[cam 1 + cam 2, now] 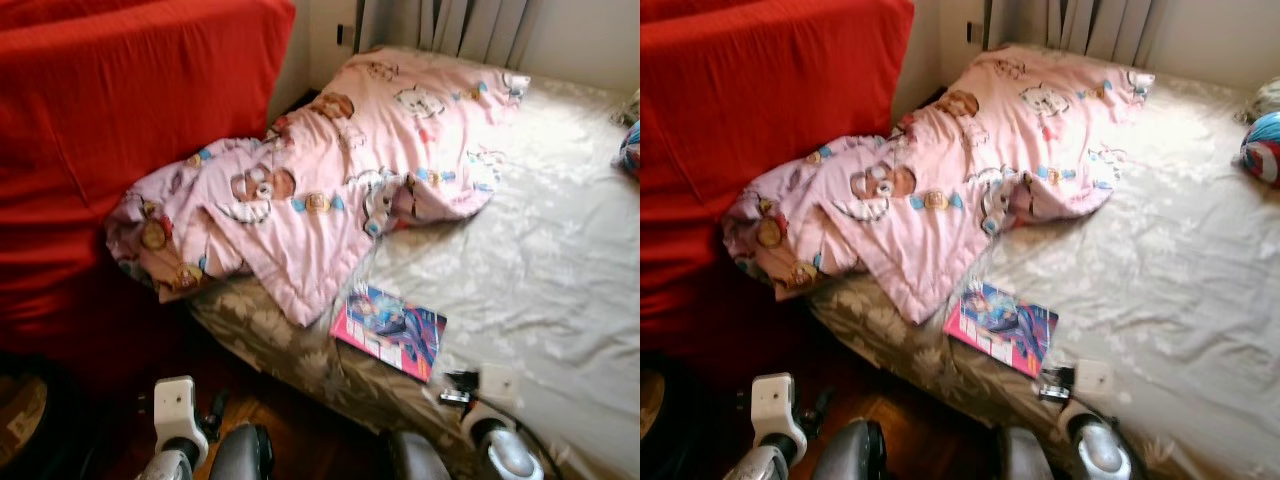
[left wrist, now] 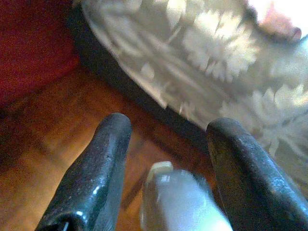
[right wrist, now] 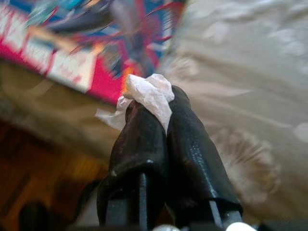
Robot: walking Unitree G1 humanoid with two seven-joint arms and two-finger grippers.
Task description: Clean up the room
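Blanket [image 1: 330, 190] lies on bed [image 1: 560, 270]; magazine [image 1: 390, 330] before it, seemingly near edge.

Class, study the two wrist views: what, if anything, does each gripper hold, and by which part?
The right gripper pinches a crumpled white tissue by its lower part; the rest bunches out above the fingertips. The left gripper is open and holds nothing.

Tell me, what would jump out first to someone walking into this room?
Probably the crumpled pink cartoon blanket, heaped across the bed and spilling toward the big red cushion on the robot's left. Next, the bright pink and blue magazine lying near the bed's front edge. Beside it, the right gripper has its fingers pinched shut on a crumpled white tissue.
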